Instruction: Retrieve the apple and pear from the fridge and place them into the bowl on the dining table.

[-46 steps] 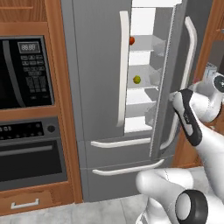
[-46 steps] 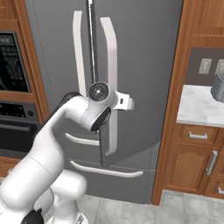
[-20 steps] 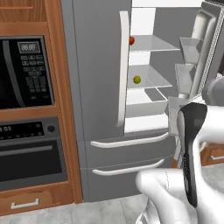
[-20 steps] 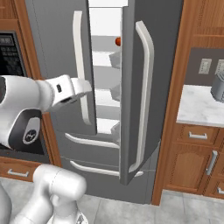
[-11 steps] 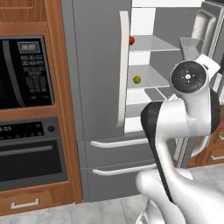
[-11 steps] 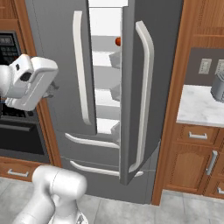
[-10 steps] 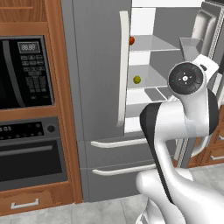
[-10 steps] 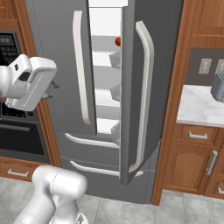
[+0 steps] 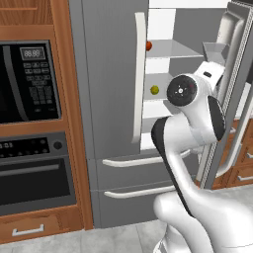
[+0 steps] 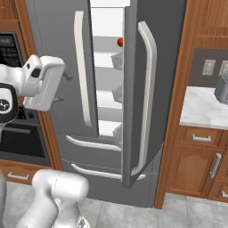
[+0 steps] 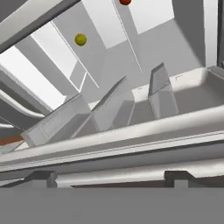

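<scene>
Oven (image 9: 29, 178) and microwave panel sit at the left of the left base view, beside the fridge (image 9: 111, 74), whose right door stands swung open while the left door is shut. Through the gap, at upper centre of that view, the apple (image 9: 148, 45) rests on a higher white shelf and the pear (image 9: 154, 90) on the shelf below it, both near the inner edge of the shut door and well apart from the arm. In the hand view the pear (image 11: 80, 40) shows at upper left and the apple (image 11: 125, 1) at the top edge, past the door bins. The end effector (image 11: 109, 179) has its two dark tips spread wide at the bottom of that view, with nothing between them. Judging by this, the door-opening step is done and the first pick is still to come; the next move calls for reaching past the door bins toward one fruit and closing on it squarely. At the far right of the right base view lies a marble surface (image 10: 200, 111).
</scene>
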Controlling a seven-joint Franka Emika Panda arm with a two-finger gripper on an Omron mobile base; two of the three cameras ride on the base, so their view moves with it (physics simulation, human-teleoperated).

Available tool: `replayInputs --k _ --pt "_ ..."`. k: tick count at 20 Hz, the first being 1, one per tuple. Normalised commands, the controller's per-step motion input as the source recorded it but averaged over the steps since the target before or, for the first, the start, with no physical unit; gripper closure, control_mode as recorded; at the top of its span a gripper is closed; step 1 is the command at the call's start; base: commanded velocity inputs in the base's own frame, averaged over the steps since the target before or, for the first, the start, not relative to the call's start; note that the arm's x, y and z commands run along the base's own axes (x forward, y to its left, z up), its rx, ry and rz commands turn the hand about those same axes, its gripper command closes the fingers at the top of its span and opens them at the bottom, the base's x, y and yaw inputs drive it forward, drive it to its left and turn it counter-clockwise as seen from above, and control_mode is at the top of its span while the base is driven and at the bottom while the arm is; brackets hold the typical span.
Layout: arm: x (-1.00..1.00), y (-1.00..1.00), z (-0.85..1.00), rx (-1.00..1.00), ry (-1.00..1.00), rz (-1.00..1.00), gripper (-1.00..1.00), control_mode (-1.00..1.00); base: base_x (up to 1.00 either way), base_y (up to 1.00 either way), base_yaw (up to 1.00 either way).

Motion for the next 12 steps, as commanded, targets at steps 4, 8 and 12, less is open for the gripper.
replayInputs --k 4,8,12 --pt "0.44 -0.4 -0.07 -0.06 -0.03 -0.02 -1.0 -1.0 0.0 0.0 0.0" --pt "0.51 -0.53 -0.05 0.0 -0.05 -0.03 -1.0 -1.0 0.0 0.0 0.0" --pt "0.99 -0.07 0.0 -0.02 0.0 0.0 -1.0 -1.0 0.0 0.0 0.0"
